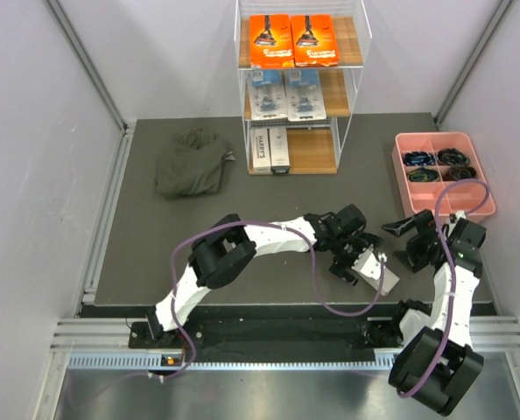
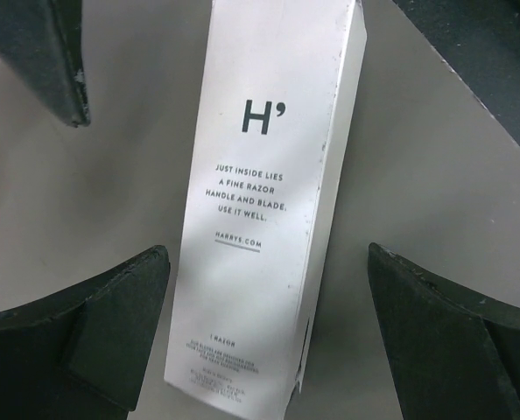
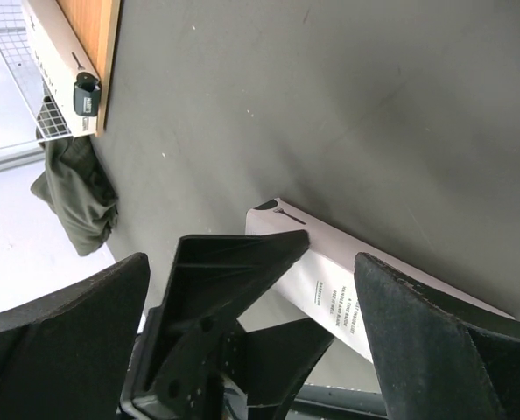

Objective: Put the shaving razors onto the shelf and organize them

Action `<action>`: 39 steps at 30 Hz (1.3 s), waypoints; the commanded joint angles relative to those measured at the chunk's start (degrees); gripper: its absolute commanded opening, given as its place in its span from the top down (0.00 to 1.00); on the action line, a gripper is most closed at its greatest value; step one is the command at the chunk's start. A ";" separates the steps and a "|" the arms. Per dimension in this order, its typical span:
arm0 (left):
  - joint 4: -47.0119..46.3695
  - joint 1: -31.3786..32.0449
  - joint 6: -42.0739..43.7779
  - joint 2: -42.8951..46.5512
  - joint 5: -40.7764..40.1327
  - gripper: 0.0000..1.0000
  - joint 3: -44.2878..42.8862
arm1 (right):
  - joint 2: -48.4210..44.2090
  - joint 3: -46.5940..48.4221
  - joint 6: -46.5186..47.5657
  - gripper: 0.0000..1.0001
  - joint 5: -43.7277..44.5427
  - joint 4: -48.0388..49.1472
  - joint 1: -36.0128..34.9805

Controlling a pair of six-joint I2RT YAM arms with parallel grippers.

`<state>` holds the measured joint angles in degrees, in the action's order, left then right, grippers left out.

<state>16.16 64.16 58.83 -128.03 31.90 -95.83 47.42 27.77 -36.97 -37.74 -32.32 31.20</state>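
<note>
One slim white box (image 2: 269, 175) lies flat near the table's (image 1: 155, 236) front edge, right of centre. Your left gripper (image 2: 264, 262) straddles it, spread wide and holding nothing. The right gripper (image 3: 249, 262) is wide and empty too. It looks like pickup time: lower, pinch the long sides, then lift it to the shelf's (image 1: 317, 150) bottom tier.
</note>
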 commanded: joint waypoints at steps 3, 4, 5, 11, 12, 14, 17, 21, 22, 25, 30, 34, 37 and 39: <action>2.56 0.26 2.08 -2.22 1.23 0.01 -5.33 | -0.31 0.88 2.08 0.01 -2.16 0.67 1.06; 2.56 0.35 1.99 -2.31 1.23 0.01 -5.50 | -0.31 0.71 2.08 0.01 -2.25 0.67 1.14; 2.99 0.35 1.91 -2.49 1.23 0.01 -5.77 | -0.31 0.53 2.17 0.01 -2.43 0.67 1.06; 6.33 0.26 2.52 -4.42 1.15 0.01 -9.01 | -0.66 0.62 3.04 0.01 -2.87 -0.11 1.14; 7.99 0.26 2.43 -5.29 1.32 0.01 -9.72 | -0.66 0.71 2.87 0.01 -2.78 -0.29 1.14; 9.84 0.26 2.17 -6.18 1.93 0.01 -12.34 | -0.84 0.97 3.30 0.01 -2.87 -0.55 1.23; 13.80 0.17 2.17 -7.85 2.81 0.02 -15.43 | -0.93 1.32 3.75 0.01 -2.69 -1.08 1.32; 16.35 0.26 3.40 -8.12 2.73 0.28 -15.88 | -1.01 1.32 3.75 0.01 -3.13 -1.08 1.49; 17.14 0.18 3.49 -8.12 2.64 0.30 -15.79 | -1.01 1.24 3.75 0.01 -3.13 -1.08 1.58; 18.64 0.17 4.45 -7.85 2.55 0.38 -15.70 | -1.01 1.32 3.92 0.01 -3.31 -1.17 1.84; 20.49 0.18 4.89 -6.36 1.86 0.52 -14.30 | -1.01 1.76 3.84 0.01 -3.49 -1.26 1.85; 20.58 0.09 4.81 -3.81 -1.38 0.63 -10.36 | -1.01 2.46 3.66 0.01 -3.57 -1.17 1.93; 18.82 -0.26 2.96 -0.92 -4.73 0.65 -6.41 | -1.19 3.08 4.18 0.01 -3.66 -1.52 1.85; 15.77 -0.44 1.56 1.89 -6.40 0.65 -3.76 | -1.45 3.78 5.15 0.01 -3.75 -1.61 1.85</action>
<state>30.89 64.20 62.39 -131.72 30.00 -104.86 47.24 27.94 -34.30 -40.45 -33.98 32.42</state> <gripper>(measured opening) 0.623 0.987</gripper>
